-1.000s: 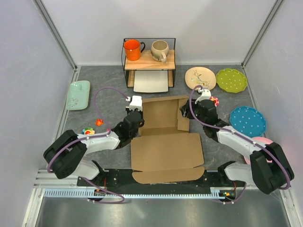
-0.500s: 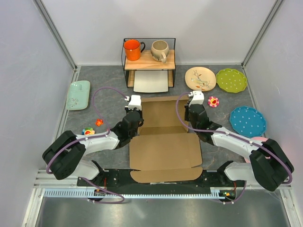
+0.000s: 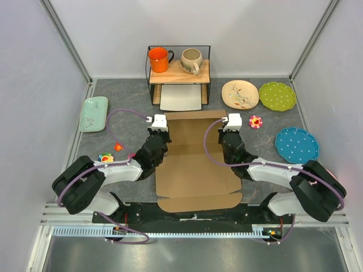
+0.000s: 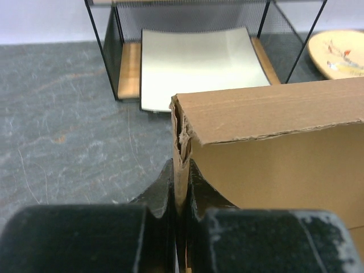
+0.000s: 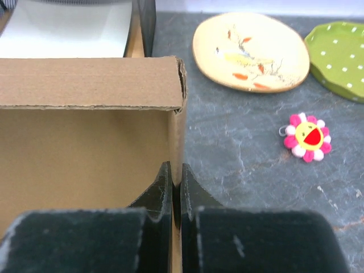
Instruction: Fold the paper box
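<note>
L gripper (image 4: 181,173): pinching paper box (image 3: 195,170) left wall
R gripper (image 5: 175,175): pinching right wall
Progress: far walls up — near flaps flat, lid unfolded

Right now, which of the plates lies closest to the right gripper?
The cream plate with the painted branch, just beyond the right gripper; the green plate and blue plate sit farther right.

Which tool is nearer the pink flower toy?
Right. The right tool, clamped on the paper box at its right wall, sits beside the pink flower toy; the left tool grips the opposite wall.
</note>
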Robot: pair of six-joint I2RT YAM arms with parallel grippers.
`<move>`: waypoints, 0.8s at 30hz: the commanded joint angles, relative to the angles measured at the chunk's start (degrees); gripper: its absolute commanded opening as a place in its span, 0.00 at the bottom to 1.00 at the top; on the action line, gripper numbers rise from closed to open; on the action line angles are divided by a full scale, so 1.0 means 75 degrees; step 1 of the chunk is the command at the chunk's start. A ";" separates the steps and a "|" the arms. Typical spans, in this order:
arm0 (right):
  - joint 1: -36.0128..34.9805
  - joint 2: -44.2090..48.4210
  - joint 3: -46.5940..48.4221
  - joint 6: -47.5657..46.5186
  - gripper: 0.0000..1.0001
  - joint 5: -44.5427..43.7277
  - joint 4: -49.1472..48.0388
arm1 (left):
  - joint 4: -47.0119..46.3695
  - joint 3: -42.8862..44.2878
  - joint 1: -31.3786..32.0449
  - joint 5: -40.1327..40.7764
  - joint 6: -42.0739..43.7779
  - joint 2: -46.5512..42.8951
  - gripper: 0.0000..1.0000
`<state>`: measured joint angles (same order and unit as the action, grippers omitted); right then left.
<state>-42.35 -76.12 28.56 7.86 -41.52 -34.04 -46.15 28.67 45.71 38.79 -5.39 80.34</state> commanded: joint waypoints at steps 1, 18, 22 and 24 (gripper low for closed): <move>-0.0096 -0.0339 -0.0069 -0.0871 0.00 -0.0335 -0.2267 | -0.2810 0.0045 0.0092 -0.0308 0.1220 0.0326 0.04; -0.0096 -0.1442 -0.1240 0.0194 0.05 -0.0535 -0.4099 | -0.5844 -0.1020 -0.0001 0.0055 0.0848 0.2413 0.02; -0.0107 -0.0846 -0.1510 0.0393 0.13 -0.0453 -0.3607 | -0.5870 -0.1080 0.0034 0.0102 0.0929 0.2379 0.02; -0.0096 -0.0493 -0.1464 0.0510 0.27 -0.0301 -0.2963 | -0.5800 -0.1068 0.0034 0.0358 0.1023 0.2344 0.02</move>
<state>-43.29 -84.07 18.83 6.50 -43.75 -63.53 -80.14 22.39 45.65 38.81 2.28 96.07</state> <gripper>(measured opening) 0.156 0.079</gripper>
